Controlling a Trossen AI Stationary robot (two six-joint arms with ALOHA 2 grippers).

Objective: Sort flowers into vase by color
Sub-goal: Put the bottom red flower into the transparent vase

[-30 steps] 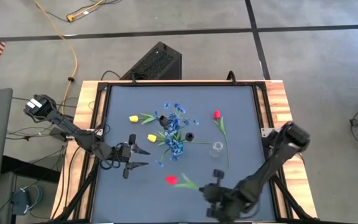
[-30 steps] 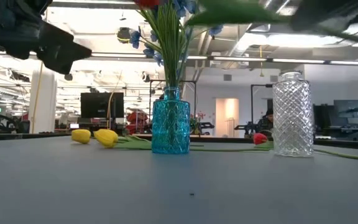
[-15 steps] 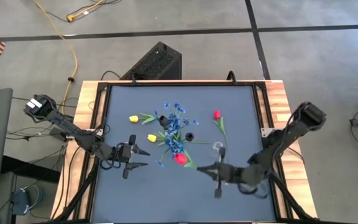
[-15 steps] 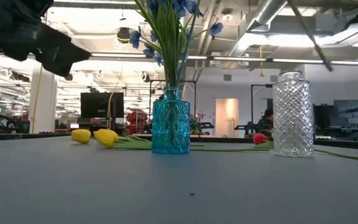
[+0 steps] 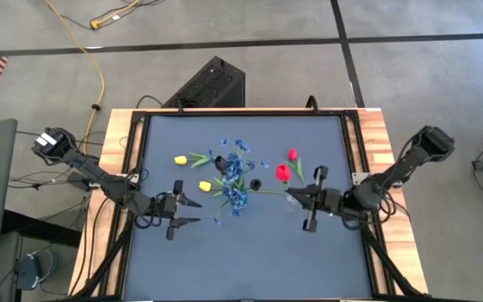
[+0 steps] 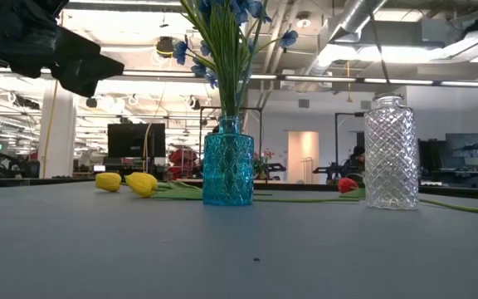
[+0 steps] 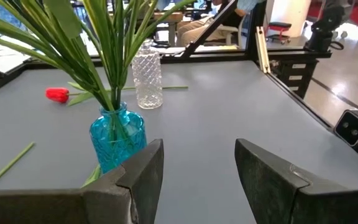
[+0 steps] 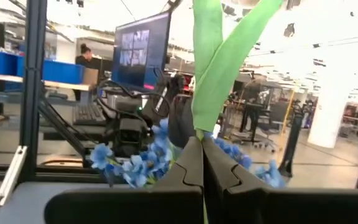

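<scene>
A blue vase [image 5: 225, 164] holding blue flowers [image 5: 235, 183] stands mid-table; the low view shows this blue vase [image 6: 227, 173] left of a clear vase [image 6: 391, 153]. Two yellow tulips [image 5: 179, 158] [image 5: 205, 185] and one red tulip [image 5: 293, 154] lie on the mat. My right gripper [image 5: 291, 192] hovers over the clear vase, shut on a second red tulip [image 5: 283, 173]. My left gripper [image 5: 193, 212] stands open left of the blue vase, with nothing between its fingers. My right gripper pinches the red tulip's green stem [image 8: 199, 132] between its two fingertips, just below the leaves [image 8: 213, 62]. The fingers come about level from the table's right side and lie across the stem. The tulip is clear of the table, head up, and its thin lower stem [image 6: 378, 54] hangs above the clear vase.
A black flower stands in the blue vase. Raised black rails [image 5: 374, 143] border the mat. The near half of the mat [image 5: 241, 260] is bare.
My right gripper has carried the red tulip from near the table's front edge up and toward the far edge, over the clear vase. Meanwhile it has tipped from pointing down to about level. The tulip has gone from lying flat to standing head up.
</scene>
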